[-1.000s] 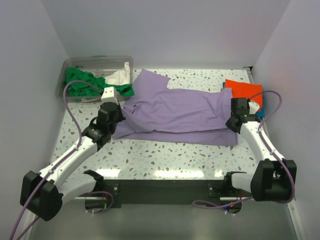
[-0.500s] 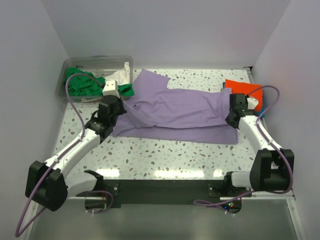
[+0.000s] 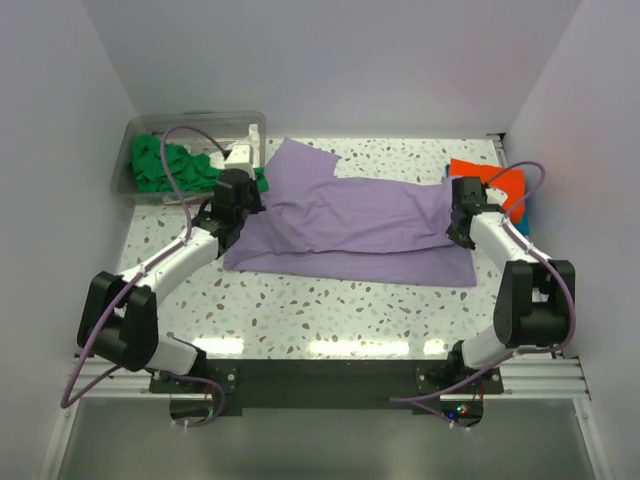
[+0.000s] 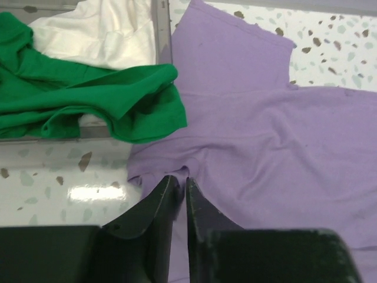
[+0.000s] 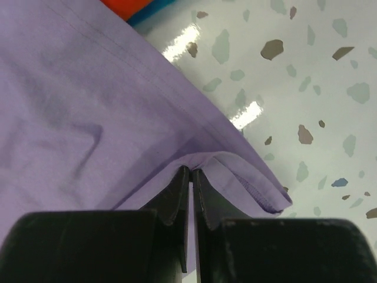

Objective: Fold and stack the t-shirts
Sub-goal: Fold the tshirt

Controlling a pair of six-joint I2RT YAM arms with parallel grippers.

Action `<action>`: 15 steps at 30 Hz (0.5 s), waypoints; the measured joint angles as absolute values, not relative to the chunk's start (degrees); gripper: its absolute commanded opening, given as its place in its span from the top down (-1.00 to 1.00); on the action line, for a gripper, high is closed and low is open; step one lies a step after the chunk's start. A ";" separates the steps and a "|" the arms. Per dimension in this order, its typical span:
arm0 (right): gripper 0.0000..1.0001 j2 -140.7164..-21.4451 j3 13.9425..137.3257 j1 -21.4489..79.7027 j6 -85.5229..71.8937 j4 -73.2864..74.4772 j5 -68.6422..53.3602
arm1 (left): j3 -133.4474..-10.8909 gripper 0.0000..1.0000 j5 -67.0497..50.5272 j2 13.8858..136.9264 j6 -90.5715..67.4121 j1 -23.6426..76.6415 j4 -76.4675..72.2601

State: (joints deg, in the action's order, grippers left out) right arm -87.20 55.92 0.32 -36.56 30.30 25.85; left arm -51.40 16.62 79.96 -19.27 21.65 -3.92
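You have a clear plastic tub point(image 3: 190, 118) at the far left corner of the table point(image 3: 340, 305). Tabletop: glossy white terrazzo, grey and brown flecks, glare streaks along the near edge. Plain white walls point(image 3: 330, 60) close in left, back and right.

lavender t-shirt point(image 3: 350, 225): matt soft cloth | table point(image 3: 330, 310): glossy speckled stone-look | tub point(image 3: 200, 117): clear, likely plastic

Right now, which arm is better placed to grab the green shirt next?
Left. The left gripper is above the purple shirt right beside the green shirt spilling from the tub; the right gripper holds the far end.
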 measured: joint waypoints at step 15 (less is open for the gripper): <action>-0.75 -85.62 58.65 0.32 -33.06 27.29 19.79 | -56.88 -0.46 3.16 85.60 -16.29 21.43 -11.53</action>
